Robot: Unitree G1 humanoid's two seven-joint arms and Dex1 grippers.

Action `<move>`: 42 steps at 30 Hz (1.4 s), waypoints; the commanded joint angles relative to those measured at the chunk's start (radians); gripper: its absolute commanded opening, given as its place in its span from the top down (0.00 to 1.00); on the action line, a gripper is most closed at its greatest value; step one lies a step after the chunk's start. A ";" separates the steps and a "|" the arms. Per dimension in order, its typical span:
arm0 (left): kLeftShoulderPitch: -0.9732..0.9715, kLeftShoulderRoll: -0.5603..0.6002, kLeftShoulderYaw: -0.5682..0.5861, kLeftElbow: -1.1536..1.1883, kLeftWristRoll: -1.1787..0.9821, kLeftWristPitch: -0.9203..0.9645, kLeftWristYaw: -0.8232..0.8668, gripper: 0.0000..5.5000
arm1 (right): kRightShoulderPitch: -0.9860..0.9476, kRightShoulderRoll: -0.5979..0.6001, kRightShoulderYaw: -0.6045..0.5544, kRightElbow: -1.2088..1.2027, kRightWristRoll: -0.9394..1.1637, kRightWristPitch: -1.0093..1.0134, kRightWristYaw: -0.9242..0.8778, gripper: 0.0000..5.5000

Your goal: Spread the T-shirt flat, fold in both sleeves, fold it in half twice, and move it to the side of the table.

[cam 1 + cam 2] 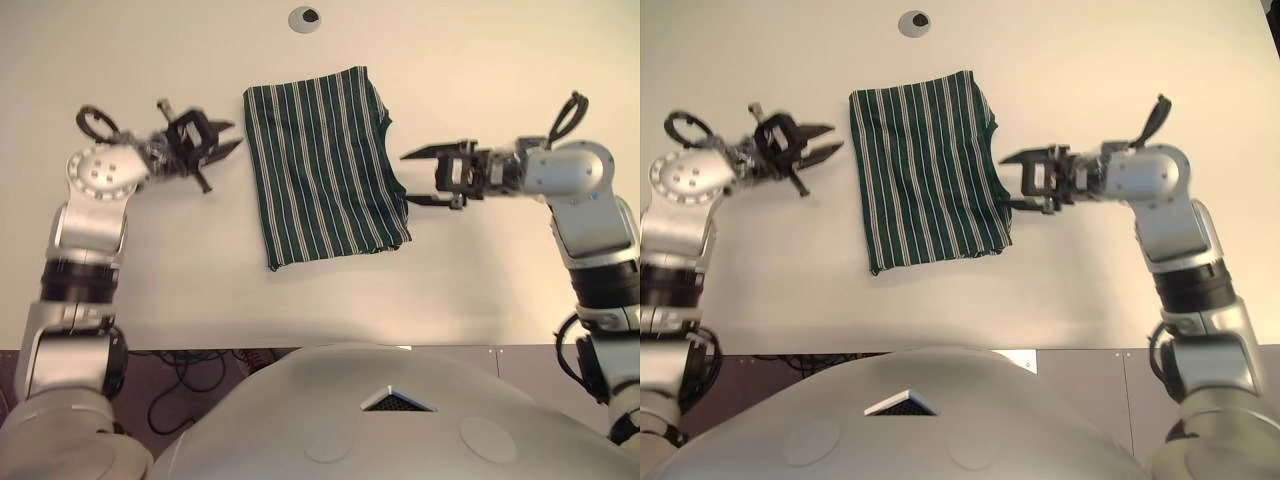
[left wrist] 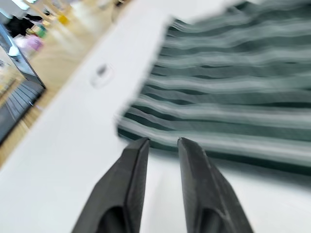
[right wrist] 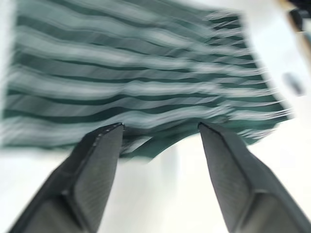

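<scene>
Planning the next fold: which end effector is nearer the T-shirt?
Right. The right end effector is open at the T-shirt's right edge, its lower fingertip reaching the cloth; the left end effector hovers just off the left edge.

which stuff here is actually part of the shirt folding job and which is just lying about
Part of the job: the green striped T-shirt, lying folded on the table; the left gripper and right gripper either side of it, jaws open, holding nothing.
Just lying about: the round disc at the table's far edge; the cables below its near edge.
</scene>
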 commanded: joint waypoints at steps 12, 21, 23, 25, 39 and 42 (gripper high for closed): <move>0.331 0.118 -0.123 -0.253 0.380 -0.319 0.079 0.69 | 0.069 -0.035 0.095 0.232 -0.348 -0.723 -0.303 0.39; 0.226 0.117 -0.223 -0.271 0.521 -0.419 0.075 0.69 | -0.007 -0.014 0.187 0.324 -0.455 -0.757 -0.390 0.69; 0.201 0.124 -0.250 -0.273 0.560 -0.440 0.065 0.74 | -0.013 -0.015 0.199 0.342 -0.439 -0.726 -0.380 0.74; 0.187 0.120 -0.265 -0.265 0.564 -0.437 0.051 0.82 | -0.009 -0.017 0.212 0.342 -0.407 -0.694 -0.357 0.83; 0.167 0.148 -0.072 -0.549 -0.290 0.292 -0.269 1.00 | -0.006 -0.107 0.112 -0.121 0.361 0.148 0.046 1.00; 0.092 0.112 -0.011 -0.485 -0.422 0.476 -0.238 1.00 | -0.150 -0.033 0.072 -0.054 0.399 0.305 0.002 1.00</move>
